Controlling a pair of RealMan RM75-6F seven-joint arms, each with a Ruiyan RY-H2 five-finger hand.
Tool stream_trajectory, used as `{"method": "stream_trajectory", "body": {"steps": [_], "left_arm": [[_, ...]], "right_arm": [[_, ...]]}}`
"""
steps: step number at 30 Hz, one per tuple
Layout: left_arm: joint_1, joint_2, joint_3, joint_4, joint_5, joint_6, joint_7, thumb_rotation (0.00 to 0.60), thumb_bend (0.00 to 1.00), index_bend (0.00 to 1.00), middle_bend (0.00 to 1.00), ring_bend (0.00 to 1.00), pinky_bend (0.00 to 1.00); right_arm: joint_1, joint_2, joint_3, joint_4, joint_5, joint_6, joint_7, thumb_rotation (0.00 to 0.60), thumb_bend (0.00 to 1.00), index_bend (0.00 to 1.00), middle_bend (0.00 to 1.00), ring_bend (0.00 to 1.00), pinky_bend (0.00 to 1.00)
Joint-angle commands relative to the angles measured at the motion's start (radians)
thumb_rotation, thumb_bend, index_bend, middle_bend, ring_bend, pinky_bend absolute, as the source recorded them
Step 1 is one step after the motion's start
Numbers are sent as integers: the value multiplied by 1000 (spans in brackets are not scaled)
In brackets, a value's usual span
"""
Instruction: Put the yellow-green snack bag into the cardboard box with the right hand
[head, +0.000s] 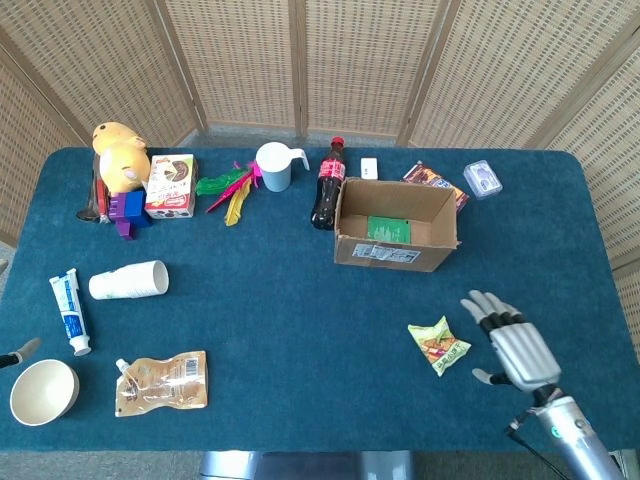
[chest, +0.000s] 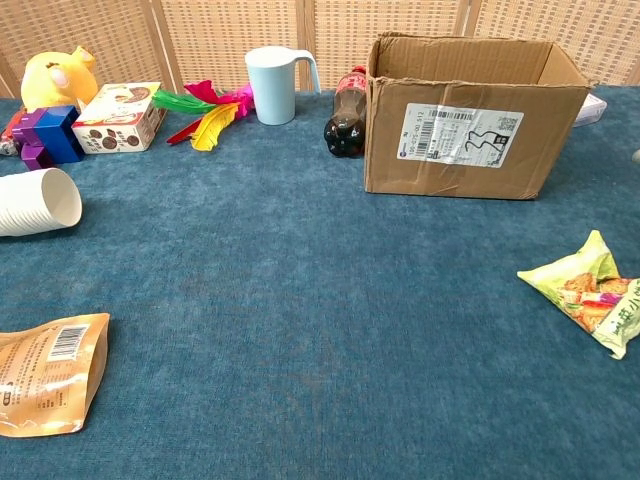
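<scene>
table (head: 290, 330), blue cloth, head and chest views.

snack bag (head: 438, 346) (chest: 590, 291): yellow-green, lying flat on the cloth, nearer the front edge than the box and well apart from it, untouched.

box (head: 395, 225) (chest: 468, 117): cardboard, open top, upright, white label on the near wall, a green item inside on its floor.

right hand (head: 515, 342): just beside the bag on its right, not touching it; fingers spread wide and straight, nothing held.

left hand: partly seen at the left edge of the head view.

other items: cola bottle (head: 328, 184) on its side just left of the box; mug (head: 274, 166); feathers (head: 230, 190); yellow plush (head: 120, 152); purple blocks (head: 127, 211); paper cups (head: 129, 280) on their side; toothpaste (head: 70, 311); bowl (head: 43, 391); tan pouch (head: 162, 382) lying flat.
</scene>
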Motion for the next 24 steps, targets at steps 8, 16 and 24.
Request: {"method": "stream_trajectory", "body": {"steps": [8, 16, 24], "left_arm": [[5, 3, 0, 4, -2, 4, -10, 600, 69, 69, 0, 0, 0], [6, 2, -2, 8, -4, 7, -16, 600, 70, 69, 0, 0, 0], [3, -3, 0, 5, -2, -1, -6, 600, 70, 70, 0, 0, 0]], "right_arm": [[131, -89, -11, 46, 43, -202, -95, 600, 0, 0, 0, 0, 174], [141, -178, -28, 177, 41, -194, -68, 600, 113, 25, 46, 32, 320], [110, -254, -52, 298, -62, -43, 16, 600, 418, 672, 549, 513, 702]]}}
